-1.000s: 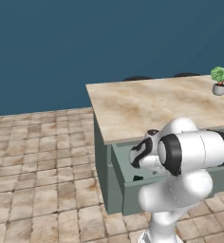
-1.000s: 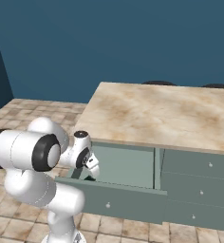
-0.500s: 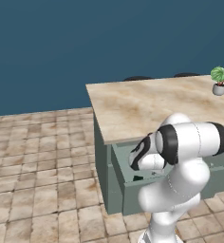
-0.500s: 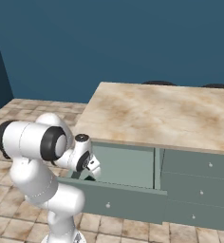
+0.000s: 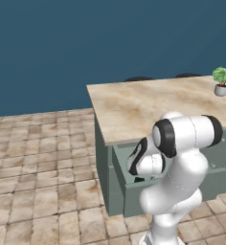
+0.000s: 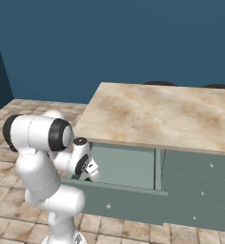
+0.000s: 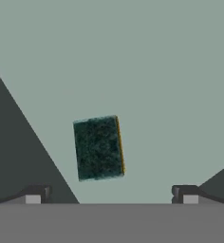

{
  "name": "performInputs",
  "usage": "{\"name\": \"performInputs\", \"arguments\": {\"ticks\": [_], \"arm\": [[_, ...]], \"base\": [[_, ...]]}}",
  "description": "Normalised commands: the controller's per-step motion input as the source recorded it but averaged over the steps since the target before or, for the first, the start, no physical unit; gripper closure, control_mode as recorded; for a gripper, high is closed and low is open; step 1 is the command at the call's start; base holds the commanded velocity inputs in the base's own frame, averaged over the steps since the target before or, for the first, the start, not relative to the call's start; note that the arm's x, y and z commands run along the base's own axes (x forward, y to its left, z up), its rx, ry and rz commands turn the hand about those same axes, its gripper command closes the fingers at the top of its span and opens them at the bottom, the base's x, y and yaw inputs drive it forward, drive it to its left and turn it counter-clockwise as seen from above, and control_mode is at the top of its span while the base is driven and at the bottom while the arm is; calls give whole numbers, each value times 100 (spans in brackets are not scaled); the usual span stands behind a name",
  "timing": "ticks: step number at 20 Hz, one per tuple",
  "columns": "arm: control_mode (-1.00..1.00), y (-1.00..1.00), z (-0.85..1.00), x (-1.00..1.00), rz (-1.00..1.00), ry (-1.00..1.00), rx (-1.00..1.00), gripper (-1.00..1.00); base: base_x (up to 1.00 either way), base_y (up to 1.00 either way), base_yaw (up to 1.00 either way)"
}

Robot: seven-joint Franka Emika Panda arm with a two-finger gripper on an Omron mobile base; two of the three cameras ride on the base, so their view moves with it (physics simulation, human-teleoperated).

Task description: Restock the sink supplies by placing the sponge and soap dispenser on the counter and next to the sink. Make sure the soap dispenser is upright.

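The arm is reaching down into the open drawer [image 6: 128,164] at the near left of the island top [image 6: 152,114], going for the sponge [image 7: 98,148]. The sponge is lying flat on the drawer floor, green side up with a thin yellow edge showing on one side. The gripper [image 7: 111,194] is hovering above it with its jaws spread wide and nothing between them; the sponge is sitting slightly off toward one fingertip rather than centred. In the base views the hand is dipping inside the drawer, though how close it is to the sponge is probably not judgeable. Next, the hand needs centring over the sponge, lowering, then closing across its narrow width.
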Motion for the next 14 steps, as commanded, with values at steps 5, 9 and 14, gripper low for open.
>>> {"name": "performInputs", "arguments": {"ticks": [5, 9, 14], "arm": [[-100, 13, -23, 3, 0, 0, 0, -100], [-100, 8, -11, 1, 0, 0, 0, -100], [-100, 4, 0, 6, 0, 0, 0, -100]], "base": [[0, 0, 0], [0, 0, 0], [0, 0, 0]]}}
